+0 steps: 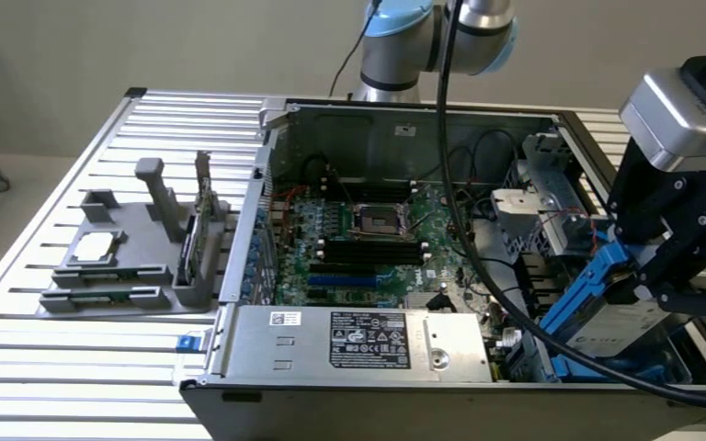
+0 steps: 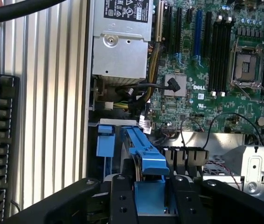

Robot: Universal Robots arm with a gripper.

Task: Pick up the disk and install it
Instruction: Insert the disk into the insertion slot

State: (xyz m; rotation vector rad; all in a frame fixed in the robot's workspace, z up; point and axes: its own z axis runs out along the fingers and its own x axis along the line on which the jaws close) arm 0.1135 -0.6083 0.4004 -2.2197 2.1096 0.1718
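My hand [image 1: 642, 276] is clenched on the disk [image 1: 588, 292], holding it tilted by its blue rail at the corner of the open computer case [image 1: 366, 124]. The case also holds the motherboard [image 1: 366, 241] and the power supply [image 1: 353, 338]. On the desk [image 1: 34, 358], a grey tray [image 1: 96, 299] carries a chip [image 1: 96, 244].

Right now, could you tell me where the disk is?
The disk is in the gripper at the exterior view's right, tilted over the computer case.
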